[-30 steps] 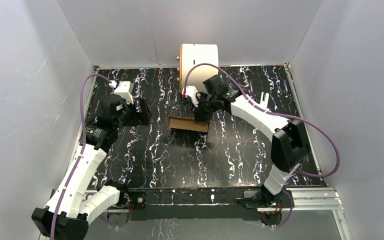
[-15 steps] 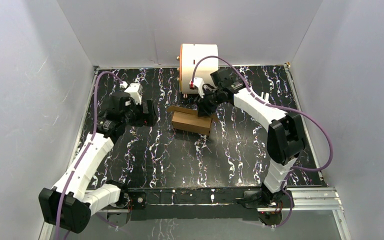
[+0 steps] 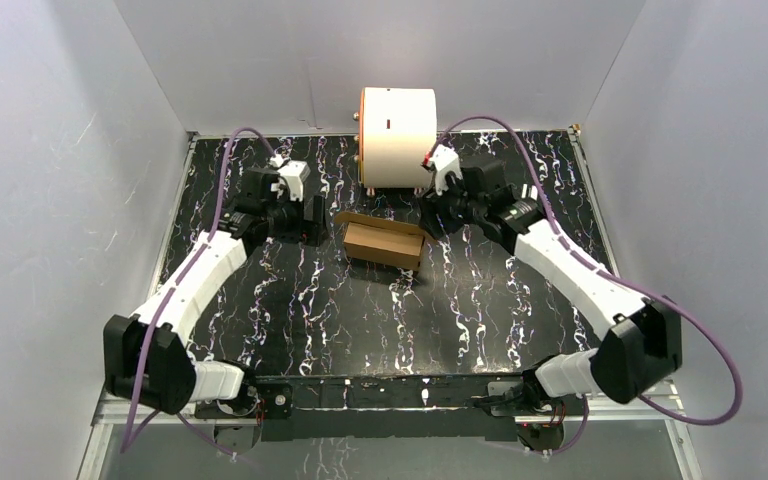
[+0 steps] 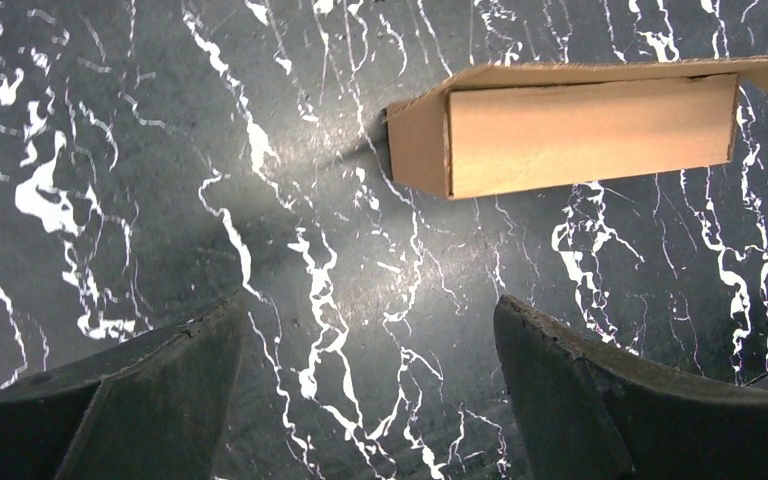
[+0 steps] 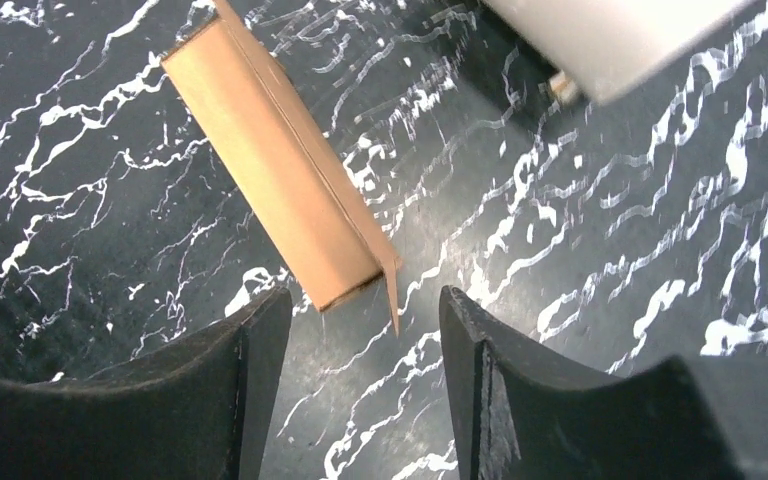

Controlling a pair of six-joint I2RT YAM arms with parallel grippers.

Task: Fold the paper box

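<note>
The paper box [image 3: 384, 243] is a small brown cardboard carton standing on the black marbled table, with a flap [image 3: 370, 219] sticking out along its far top edge. It shows in the left wrist view [image 4: 580, 135] and the right wrist view [image 5: 280, 170]. My left gripper [image 3: 312, 222] is open and empty just left of the box, not touching it; its fingers [image 4: 160, 370] frame bare table. My right gripper [image 3: 438, 217] is open and empty just right of the box, with the box's end corner [image 5: 385, 275] close to its fingers [image 5: 250, 350].
A large white cylinder with an orange rim [image 3: 398, 135] stands at the back, right behind the box, and its edge shows in the right wrist view [image 5: 610, 40]. White walls close in the table on three sides.
My right gripper let go of the box and moved right and back. The box went from held in my right gripper to standing free on the table. My left gripper moved right, toward the box.
</note>
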